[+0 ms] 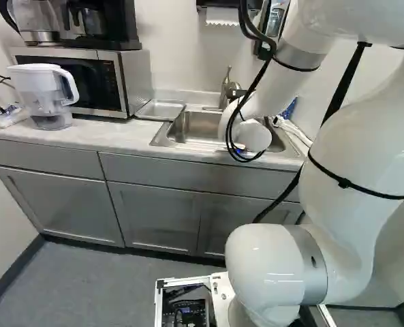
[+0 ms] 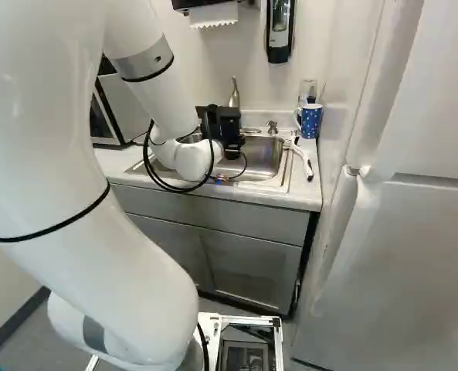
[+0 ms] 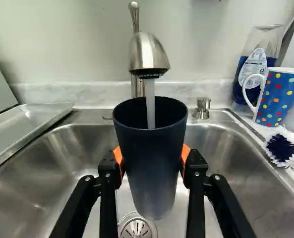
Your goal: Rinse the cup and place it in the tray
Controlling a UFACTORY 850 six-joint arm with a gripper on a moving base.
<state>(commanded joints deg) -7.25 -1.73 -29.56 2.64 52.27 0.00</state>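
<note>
One gripper [image 2: 224, 125]: clamped on the dark cup [image 3: 151, 163], under running water [image 3: 150, 105]
Sink [image 1: 196, 125]: steel, set into the pale table [image 1: 86, 133]
Tray [image 1: 159, 110]: between sink and microwave [image 1: 137, 78]
Floor [image 1: 99, 283]: grey
Wall [image 1: 171, 54]: pale, paper towels [image 1: 223, 16] mounted

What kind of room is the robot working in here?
It looks like a small kitchen or break room, perhaps in an office or lab: there's a metal sink with a running faucet, a microwave on the counter, and a paper towel dispenser on the wall.
</note>
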